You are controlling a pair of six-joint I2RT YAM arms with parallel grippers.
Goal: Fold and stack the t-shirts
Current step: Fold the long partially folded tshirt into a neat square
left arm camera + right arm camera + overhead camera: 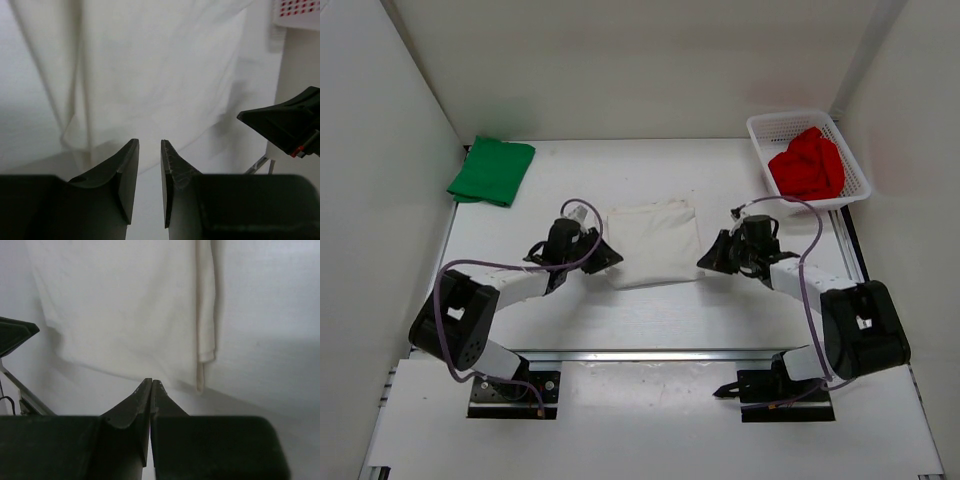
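Observation:
A white t-shirt [655,243] lies folded into a rectangle at the table's middle, between my two arms. My left gripper [611,257] sits just off its left edge, low over the table. In the left wrist view the left gripper [150,142] is open by a narrow gap with nothing in it, and the white t-shirt [150,70] lies just ahead. My right gripper [706,262] is by the shirt's right edge. The right gripper [151,381] is shut on nothing, short of the white t-shirt [120,305]. A green t-shirt [492,170] lies folded at the back left. A red t-shirt [808,163] is bunched in the basket.
The white mesh basket [790,115] stands at the back right corner. White walls enclose the table on the left, back and right. Each wrist view catches the opposite gripper at its edge: the right gripper [285,125] and the left gripper [15,332].

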